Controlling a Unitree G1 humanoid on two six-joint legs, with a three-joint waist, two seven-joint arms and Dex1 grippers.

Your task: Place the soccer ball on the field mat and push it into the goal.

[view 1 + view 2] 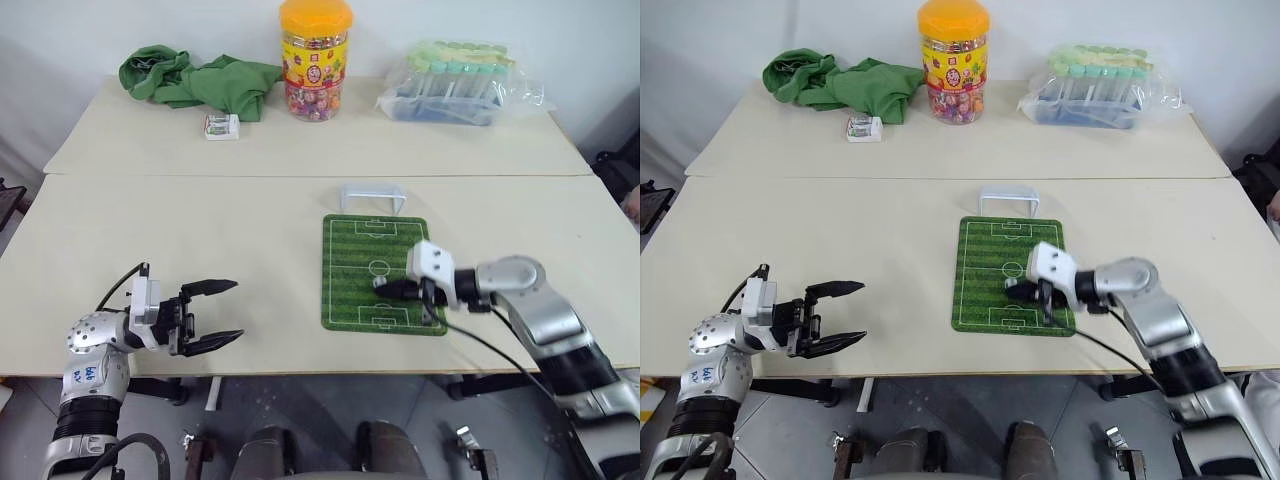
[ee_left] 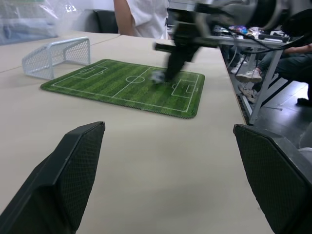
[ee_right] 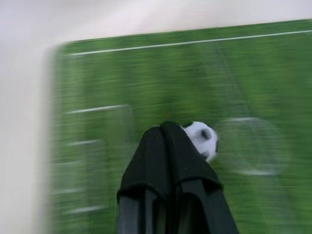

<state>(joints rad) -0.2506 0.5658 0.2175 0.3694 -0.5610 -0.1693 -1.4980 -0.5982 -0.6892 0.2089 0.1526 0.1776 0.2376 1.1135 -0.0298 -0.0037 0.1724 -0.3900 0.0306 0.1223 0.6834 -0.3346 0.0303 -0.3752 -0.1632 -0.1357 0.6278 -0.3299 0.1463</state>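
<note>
Two closed right gripper fingers touch the tiny white-and-black soccer ball mid green field mat; an off-centre push risks missing the white wire goal. Left gripper spread, empty.

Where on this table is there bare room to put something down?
Bare: the wide stretch between the left gripper and the field mat, and right of the mat. Crowded: the far edge, with green cloth, candy jar and bagged tubes.
</note>
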